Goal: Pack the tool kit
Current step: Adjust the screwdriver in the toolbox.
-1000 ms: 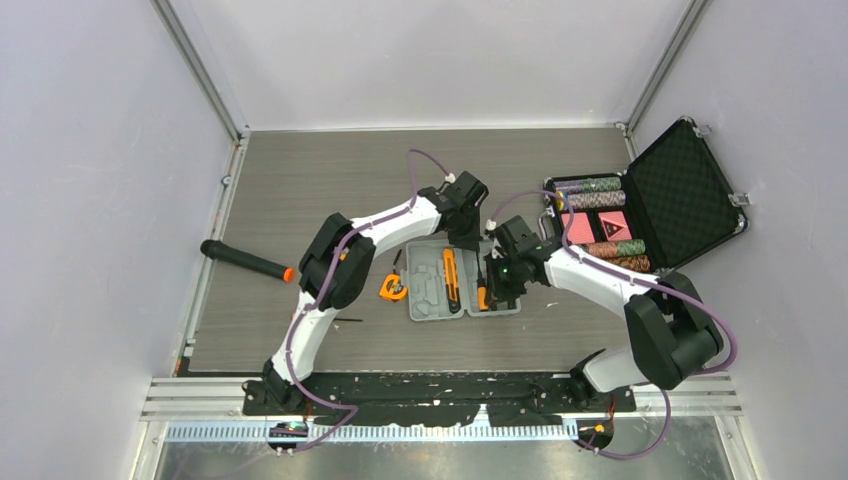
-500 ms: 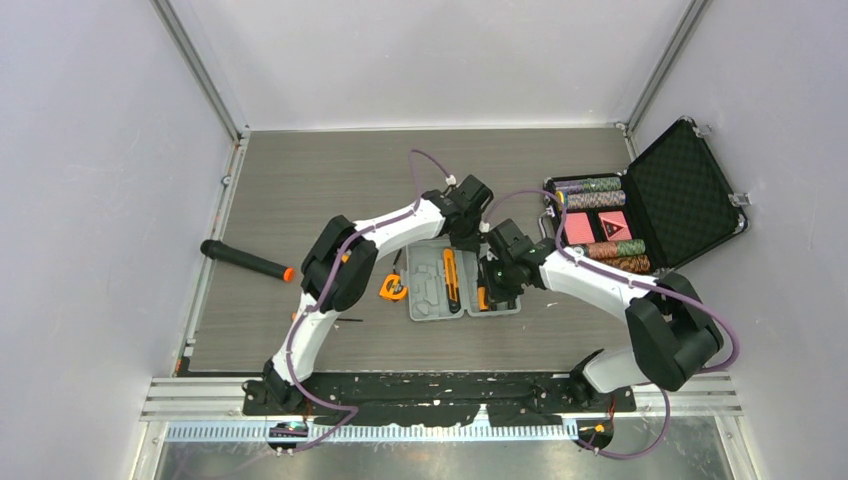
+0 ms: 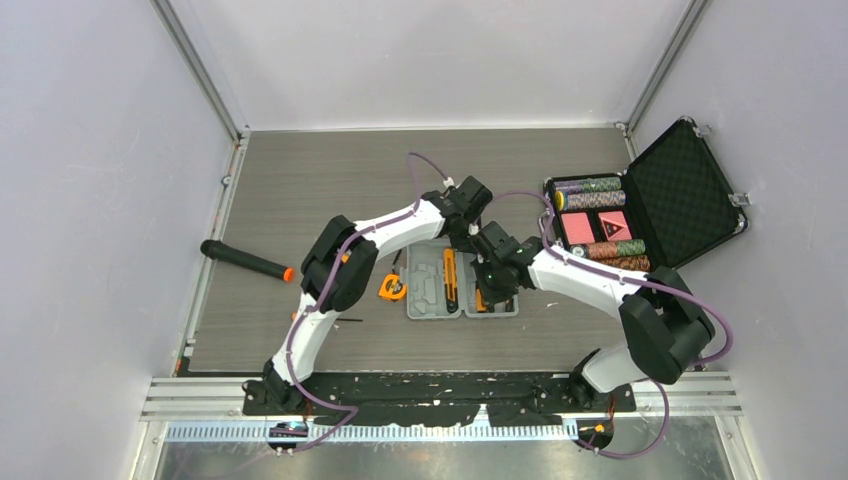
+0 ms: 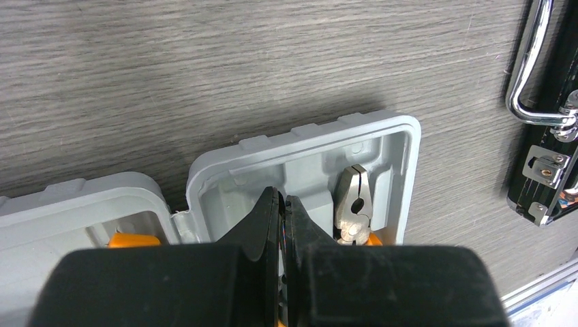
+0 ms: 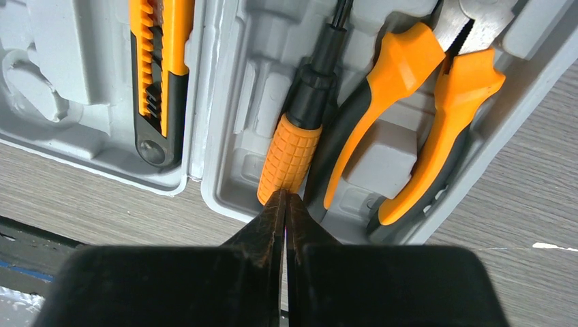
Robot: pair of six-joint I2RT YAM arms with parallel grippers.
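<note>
You've got the utility knife (image 5: 160,54), screwdriver (image 5: 292,150) and pliers (image 5: 409,102) seated in the grey tool case (image 3: 430,300), center of the scene. The tape measure (image 3: 392,289) sits loose just left of it and the case lies open, so I'd say those are part of what's left. The left gripper (image 4: 281,211) and right gripper (image 5: 285,204) are over it, pinched shut and empty.

Blocked straight ahead of the right gripper (image 5: 285,204), tips closed, by the screwdriver (image 5: 293,153), crowded just right by the pliers (image 5: 409,122), walled off left by a ridge of the grey case (image 5: 208,82) and the utility knife (image 5: 160,68). Open ahead of the left gripper (image 4: 281,204) over bare table (image 4: 204,68), bounded far right by the black case (image 4: 545,167).
</note>
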